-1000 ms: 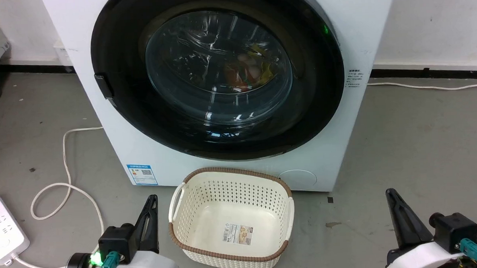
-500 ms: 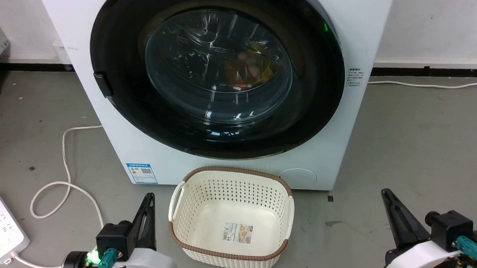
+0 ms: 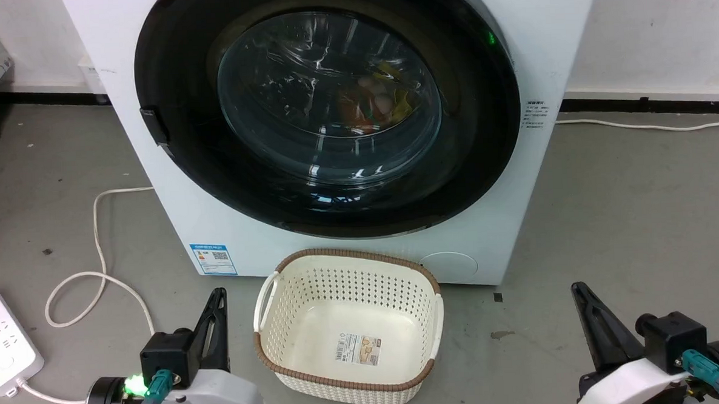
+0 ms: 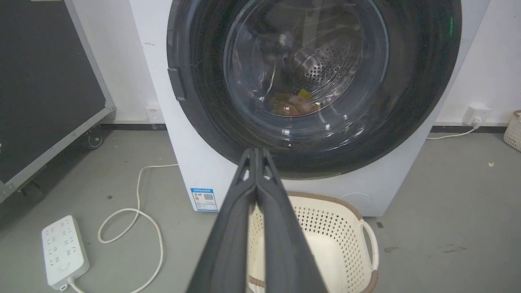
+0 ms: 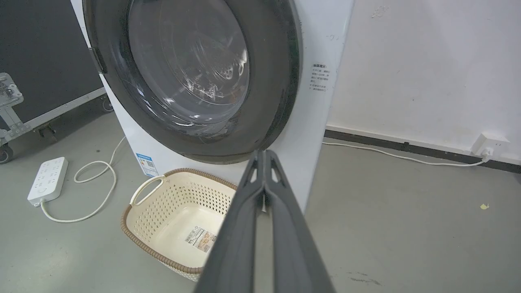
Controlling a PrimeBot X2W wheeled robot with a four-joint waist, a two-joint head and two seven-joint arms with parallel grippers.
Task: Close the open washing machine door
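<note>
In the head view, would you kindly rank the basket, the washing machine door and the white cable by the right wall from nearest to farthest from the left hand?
1. The basket, on the floor just right of the left hand.
2. The washing machine door, ahead, beyond the basket.
3. The white cable, far right, along the foot of the wall.

Whole head view nudged slightly; left pincer (image 3: 219, 293) and right pincer (image 3: 575, 287) a touch further left than before.
</note>
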